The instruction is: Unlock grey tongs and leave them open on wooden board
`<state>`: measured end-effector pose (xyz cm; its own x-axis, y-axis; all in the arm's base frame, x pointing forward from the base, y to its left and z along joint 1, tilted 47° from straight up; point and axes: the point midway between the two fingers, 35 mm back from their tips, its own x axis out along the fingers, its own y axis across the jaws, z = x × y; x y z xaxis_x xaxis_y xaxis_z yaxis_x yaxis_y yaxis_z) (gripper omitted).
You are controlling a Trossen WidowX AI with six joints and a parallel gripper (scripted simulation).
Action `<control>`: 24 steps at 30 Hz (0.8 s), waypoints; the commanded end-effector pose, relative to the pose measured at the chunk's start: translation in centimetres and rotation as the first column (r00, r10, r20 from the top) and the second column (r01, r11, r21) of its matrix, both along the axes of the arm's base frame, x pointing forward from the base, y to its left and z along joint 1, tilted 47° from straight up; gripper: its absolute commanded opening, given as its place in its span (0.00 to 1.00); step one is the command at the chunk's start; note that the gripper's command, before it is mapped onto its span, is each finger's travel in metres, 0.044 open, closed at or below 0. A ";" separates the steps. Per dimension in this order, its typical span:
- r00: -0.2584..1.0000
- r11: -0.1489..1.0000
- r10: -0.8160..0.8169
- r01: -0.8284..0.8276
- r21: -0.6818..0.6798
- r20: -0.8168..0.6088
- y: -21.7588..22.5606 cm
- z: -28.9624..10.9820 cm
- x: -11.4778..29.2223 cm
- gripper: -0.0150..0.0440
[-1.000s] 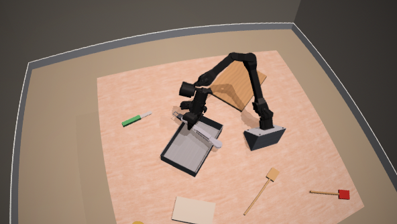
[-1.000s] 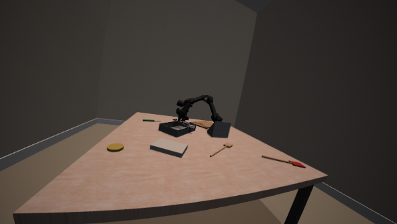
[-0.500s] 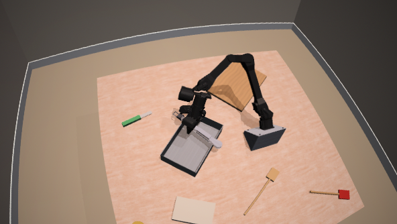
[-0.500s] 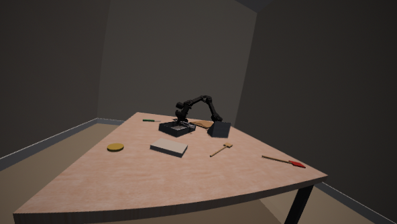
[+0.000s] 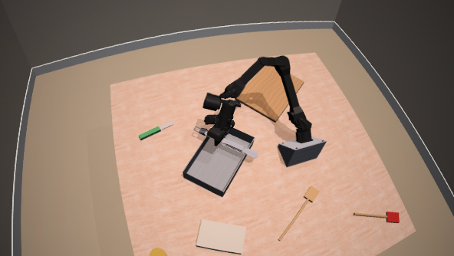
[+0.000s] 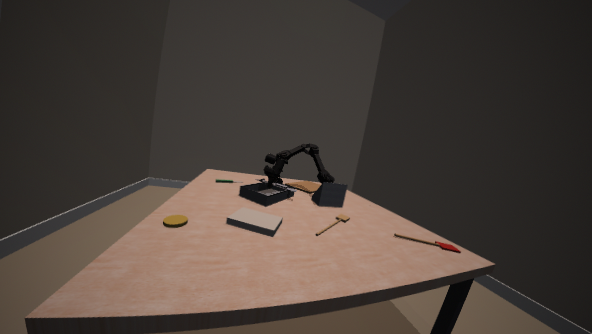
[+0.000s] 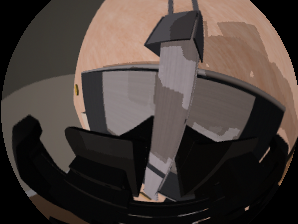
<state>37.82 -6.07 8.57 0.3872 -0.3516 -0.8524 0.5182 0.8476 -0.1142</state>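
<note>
While tongs (image 7: pixel 174 106) lie across roasting tin (image 5: pixel 199 174) rim at centre frame, hand (image 5: pixel 217 135) is nearly closed, clamping tongs' arms near hinge end. Best practice: confirm firm grip, lift straight up, avoid tin wall; wooden board (image 5: pixel 264 90) waits upper right.

Pale grey metal tongs (image 5: pixel 239 146), darker grey at hinge end. Dark-walled roasting tin (image 5: pixel 199 180), light grey floor. Warm brown wooden board (image 5: pixel 268 90), streaked grain. Table top (image 5: pixel 153 184) mottled pinkish-tan. Arm and gripper (image 5: pixel 215 133) black. Green-handled knife (image 5: pixel 155 130), white blade. Red-headed spatula (image 5: pixel 377 216), tan handle. Yellow disc (image 6: pixel 175 220). Cream slab (image 5: pixel 221 236).
</note>
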 end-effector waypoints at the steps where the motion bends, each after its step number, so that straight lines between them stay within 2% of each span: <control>1: 1.000 1.000 -0.001 0.001 -0.001 0.000 0.0 0.0 0.0 0.34; 3: 1.000 1.000 -0.001 0.001 -0.001 0.000 0.0 0.0 0.0 0.31; 10: 1.000 1.000 0.000 0.000 0.001 -0.001 0.6 0.6 0.0 0.00; 16: 1.000 1.000 0.003 -0.003 0.005 -0.008 5.3 5.0 -0.5 0.00; 24: 1.000 1.000 0.003 -0.003 0.005 -0.008 5.5 5.2 -0.5 0.00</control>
<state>37.37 -0.58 13.73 0.3870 -0.3433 -0.8558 0.5094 0.8532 -0.1119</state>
